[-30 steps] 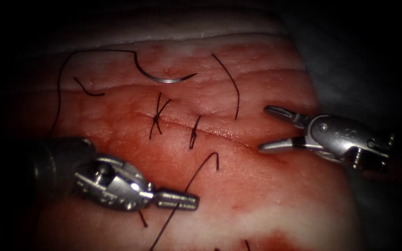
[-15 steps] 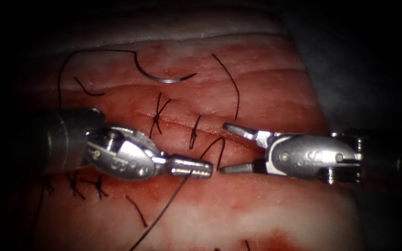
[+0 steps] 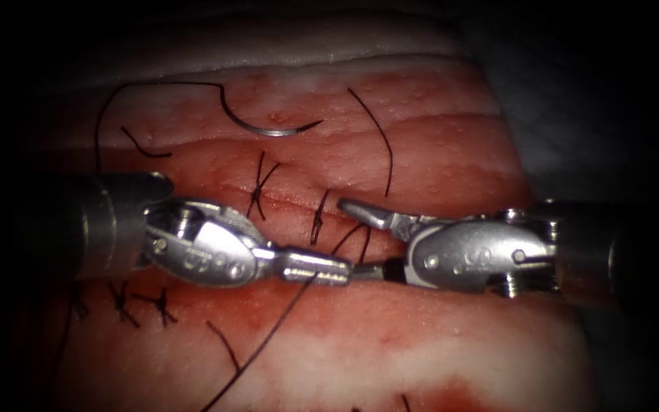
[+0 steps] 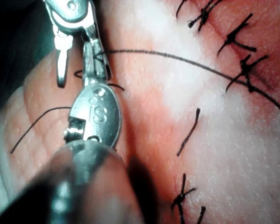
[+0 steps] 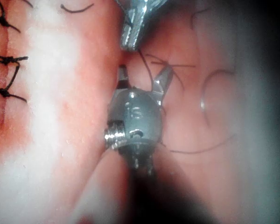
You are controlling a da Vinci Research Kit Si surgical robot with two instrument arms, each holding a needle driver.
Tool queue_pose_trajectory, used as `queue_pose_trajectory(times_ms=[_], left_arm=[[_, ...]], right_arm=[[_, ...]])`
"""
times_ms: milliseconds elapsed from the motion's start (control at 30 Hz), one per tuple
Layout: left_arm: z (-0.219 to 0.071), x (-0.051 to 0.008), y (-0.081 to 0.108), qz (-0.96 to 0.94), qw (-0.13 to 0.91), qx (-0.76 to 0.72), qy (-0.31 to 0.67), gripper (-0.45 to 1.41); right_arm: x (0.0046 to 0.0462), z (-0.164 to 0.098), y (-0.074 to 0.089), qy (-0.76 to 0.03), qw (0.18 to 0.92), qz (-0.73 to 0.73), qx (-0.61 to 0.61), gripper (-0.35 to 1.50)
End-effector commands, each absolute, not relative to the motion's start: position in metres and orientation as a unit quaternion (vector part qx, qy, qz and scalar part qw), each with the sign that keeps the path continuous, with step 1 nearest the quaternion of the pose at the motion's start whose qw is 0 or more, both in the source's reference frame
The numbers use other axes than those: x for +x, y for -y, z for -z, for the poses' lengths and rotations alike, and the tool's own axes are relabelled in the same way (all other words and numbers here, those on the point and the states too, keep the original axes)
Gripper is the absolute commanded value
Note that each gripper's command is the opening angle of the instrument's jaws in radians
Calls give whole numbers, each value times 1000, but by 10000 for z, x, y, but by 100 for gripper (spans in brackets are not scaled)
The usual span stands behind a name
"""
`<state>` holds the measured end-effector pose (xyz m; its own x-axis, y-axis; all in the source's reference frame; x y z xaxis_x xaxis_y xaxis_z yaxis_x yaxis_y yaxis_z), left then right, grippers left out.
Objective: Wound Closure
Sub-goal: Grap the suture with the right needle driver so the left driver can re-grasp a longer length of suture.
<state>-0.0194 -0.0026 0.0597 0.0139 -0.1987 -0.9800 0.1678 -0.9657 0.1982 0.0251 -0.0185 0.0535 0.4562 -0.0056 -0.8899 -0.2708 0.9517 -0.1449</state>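
On the far left of the endoscope view, three dark knotted stitches are sitting in a row on the tissue, partly shadowed by the left shaft. The left gripper is lying across the middle of the tissue with its jaws pressed together; the long thread is crossing right at them, so they are apparently clamping it, though the contact itself is hard to make out. Above, the curved needle is lying loose on the far side of the cut, entirely out of the tissue, held by neither tool. Two more stitches are crossing the cut just above the left jaws. Three short cut ends of thread are lying about: one upper left, one below the left tool, one long piece upper right. The right gripper is standing spread wide, holding nothing, its lower jaw nearly touching the left tool's tip, with a thread loop between its jaws.
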Motion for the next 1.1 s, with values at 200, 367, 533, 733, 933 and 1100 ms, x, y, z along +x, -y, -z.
queue_pose_trajectory(times_ms=[200,367,533,733,933,1100], left_arm=[[-603,-203,22,700,131,702,11,-45],[-606,-210,20,693,115,712,6,81],[-607,-212,21,648,-30,761,5,126],[-607,-204,25,661,-20,750,-2,98],[-606,-188,37,684,43,728,-4,44],[-608,-173,49,687,89,721,13,19]], right_arm=[[259,-540,185,-509,845,-97,-132,-35],[249,-544,180,-501,843,-169,-99,-35],[229,-561,165,-499,833,-228,-74,-35],[212,-578,156,-495,824,-270,-58,-35],[200,-593,147,-493,813,-309,-36,-35],[192,-607,144,-492,806,-329,-27,-35]])
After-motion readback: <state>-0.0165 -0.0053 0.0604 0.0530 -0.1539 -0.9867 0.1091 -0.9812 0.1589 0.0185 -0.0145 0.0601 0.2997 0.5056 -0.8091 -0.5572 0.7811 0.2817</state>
